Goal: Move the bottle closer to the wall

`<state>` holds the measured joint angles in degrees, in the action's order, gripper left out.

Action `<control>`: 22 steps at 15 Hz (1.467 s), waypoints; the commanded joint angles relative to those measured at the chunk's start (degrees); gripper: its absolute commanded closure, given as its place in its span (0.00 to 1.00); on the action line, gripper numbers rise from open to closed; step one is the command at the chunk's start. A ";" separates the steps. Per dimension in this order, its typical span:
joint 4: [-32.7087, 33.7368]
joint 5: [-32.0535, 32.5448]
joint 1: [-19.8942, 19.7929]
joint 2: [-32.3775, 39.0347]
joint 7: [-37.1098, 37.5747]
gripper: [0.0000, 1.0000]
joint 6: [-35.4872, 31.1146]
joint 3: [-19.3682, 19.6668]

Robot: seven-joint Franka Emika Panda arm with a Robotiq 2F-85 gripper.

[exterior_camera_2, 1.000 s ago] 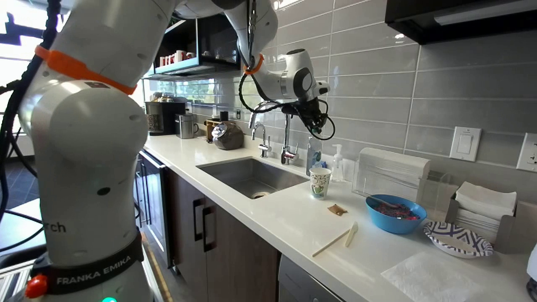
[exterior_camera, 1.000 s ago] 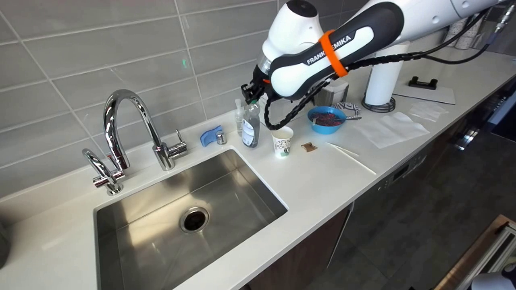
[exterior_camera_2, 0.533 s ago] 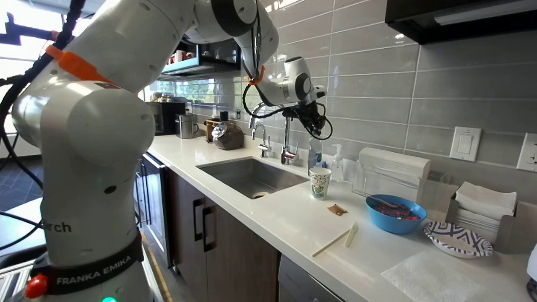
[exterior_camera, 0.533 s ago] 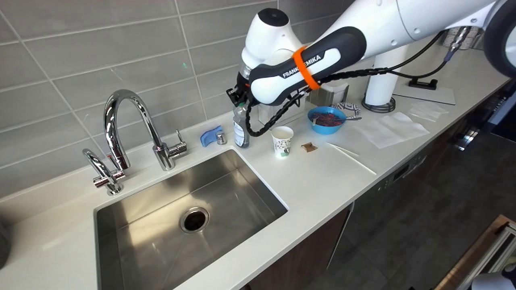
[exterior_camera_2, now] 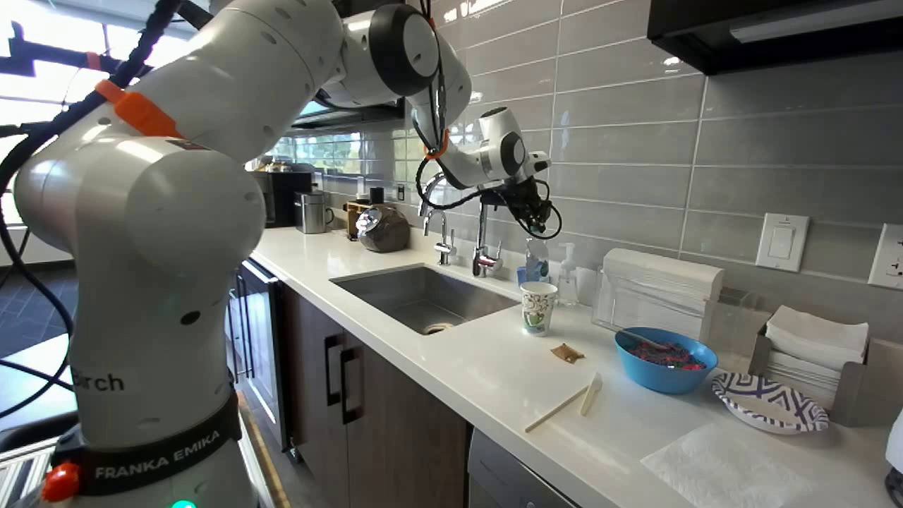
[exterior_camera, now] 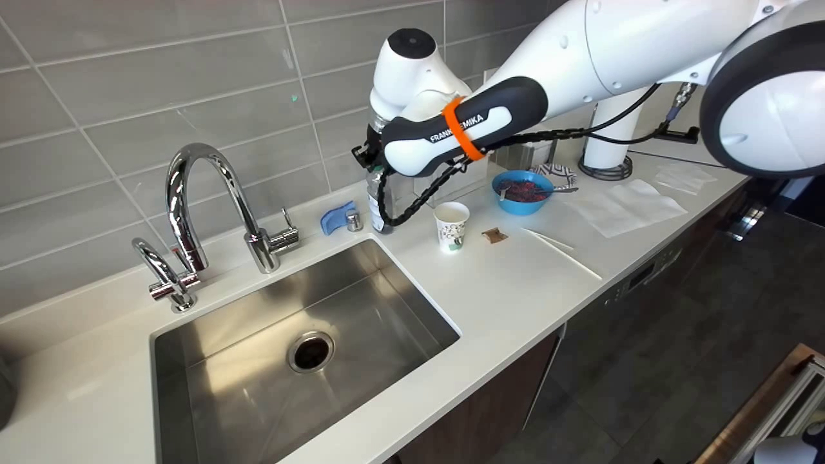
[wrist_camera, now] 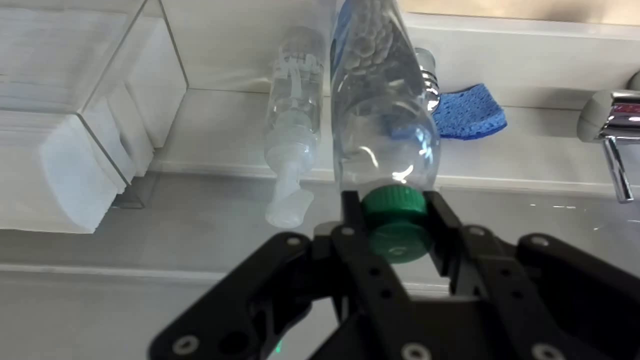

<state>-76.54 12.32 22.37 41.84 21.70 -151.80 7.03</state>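
The bottle, clear with a green cap, hangs from or stands under my gripper near the sink's back corner. It shows in both exterior views [exterior_camera: 376, 206] [exterior_camera_2: 537, 259] and in the wrist view [wrist_camera: 385, 125]. My gripper [wrist_camera: 393, 212] is shut on the cap, one finger on each side; it also shows in both exterior views [exterior_camera: 368, 162] [exterior_camera_2: 537, 227]. The bottle is roughly upright. Its base is partly hidden by the cable and the cup, and I cannot tell whether it touches the counter. The grey tiled wall [exterior_camera: 193, 103] [exterior_camera_2: 621, 148] is close behind it.
A slim pump bottle [wrist_camera: 295, 115] [exterior_camera_2: 567, 276] and a blue sponge [wrist_camera: 469, 112] [exterior_camera: 336, 218] flank the bottle. A paper cup [exterior_camera: 451, 225] [exterior_camera_2: 538, 308] stands in front. A sink [exterior_camera: 303, 399], tap [exterior_camera: 193, 193], napkin holder [exterior_camera_2: 656, 296] and blue bowl [exterior_camera_2: 667, 381] are around.
The gripper and bottle have moved left in an exterior view. In both exterior views the bottle sits nearer the wall, and in one of them the sponge now shows on its other side. The gripper stays shut on it.
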 commanded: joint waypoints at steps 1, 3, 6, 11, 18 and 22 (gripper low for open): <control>7.11 0.95 0.79 4.52 2.52 0.91 3.01 1.64; 8.78 0.67 0.58 5.90 2.44 0.91 3.99 1.56; 10.75 0.48 0.49 7.04 2.16 0.41 4.58 1.43; 6.13 -0.55 0.57 1.53 0.75 0.11 6.55 -0.52; -12.29 -6.28 -2.30 -15.14 -2.58 0.00 22.88 -8.08; -22.50 -6.48 -3.53 -24.22 0.54 0.00 31.56 -8.95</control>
<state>-88.04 6.28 20.54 26.13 20.36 -123.54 -0.65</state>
